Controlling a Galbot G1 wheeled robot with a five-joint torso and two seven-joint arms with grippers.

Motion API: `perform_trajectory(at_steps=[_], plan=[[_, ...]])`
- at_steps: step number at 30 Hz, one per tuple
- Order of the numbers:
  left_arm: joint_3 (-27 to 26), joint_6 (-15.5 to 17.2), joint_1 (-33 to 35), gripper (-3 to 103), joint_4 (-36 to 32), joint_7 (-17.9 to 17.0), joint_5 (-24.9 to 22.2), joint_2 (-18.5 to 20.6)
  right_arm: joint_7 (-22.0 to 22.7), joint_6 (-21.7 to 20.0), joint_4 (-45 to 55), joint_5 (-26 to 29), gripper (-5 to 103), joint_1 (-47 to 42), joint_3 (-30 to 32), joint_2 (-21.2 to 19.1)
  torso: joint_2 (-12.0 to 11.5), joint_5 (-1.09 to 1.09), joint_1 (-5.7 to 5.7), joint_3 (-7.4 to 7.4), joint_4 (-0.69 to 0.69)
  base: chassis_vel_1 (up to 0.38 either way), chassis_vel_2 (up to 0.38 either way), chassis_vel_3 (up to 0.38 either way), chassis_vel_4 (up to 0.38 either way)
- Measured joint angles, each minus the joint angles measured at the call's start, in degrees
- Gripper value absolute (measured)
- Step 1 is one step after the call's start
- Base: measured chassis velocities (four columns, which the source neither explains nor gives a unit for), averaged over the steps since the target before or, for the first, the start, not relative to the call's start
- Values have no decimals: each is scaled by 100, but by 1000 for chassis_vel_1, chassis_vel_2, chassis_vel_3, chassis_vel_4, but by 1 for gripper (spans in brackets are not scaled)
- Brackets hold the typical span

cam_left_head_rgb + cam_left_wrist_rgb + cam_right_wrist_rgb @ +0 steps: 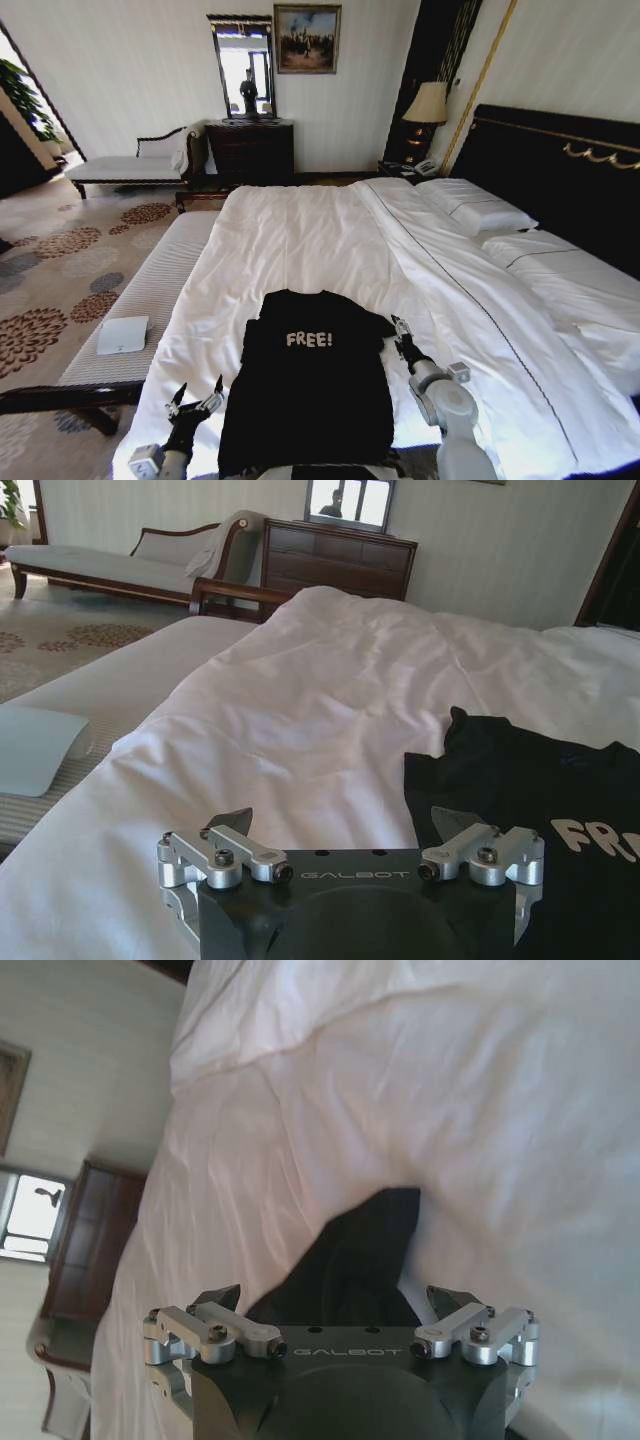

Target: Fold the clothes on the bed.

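Black top [310, 390] at lower centre of bed [330, 230] looks soft, limp; grab sleeve edges; left gripper [195, 405] and right gripper [402, 338] both spread, empty.

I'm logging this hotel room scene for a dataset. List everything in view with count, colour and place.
clothes: one, black top with white FREE! lettering, flat at the foot of the bed
bed: one, white duvet, black headboard
pillows: two, white, at the headboard
bench: one, pale, along the bed's left side
pad: one, white, on the bench
dresser: one, dark wood, far wall, mirror above
chaise: one, pale, left of the dresser
lamp: one, cream shade, by the headboard
painting: one, framed, far wall
left gripper: open, beside the top's left edge
right gripper: open, at the top's right sleeve
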Motion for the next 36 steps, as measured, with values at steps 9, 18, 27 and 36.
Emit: perform_trajectory(at_steps=[9,18,27,36], plan=[[-173,-47,82,100,-2,30,-59,12,-112,-105,-617,-410,100,299,-396,197,0,0,0,0,1,0,0,0,0],[-186,-20,108,100,-65,21,-34,-8,-343,-6,-988,-308,100,611,-235,152,0,1,0,0,1,0,0,0,0],[-61,63,49,100,-136,-39,50,-25,-496,90,-1214,47,100,947,6,165,0,1,0,0,1,0,0,0,0],[90,140,-120,100,-57,-64,34,49,-26,168,-296,1171,100,724,607,283,0,1,1,0,1,0,0,0,0]])
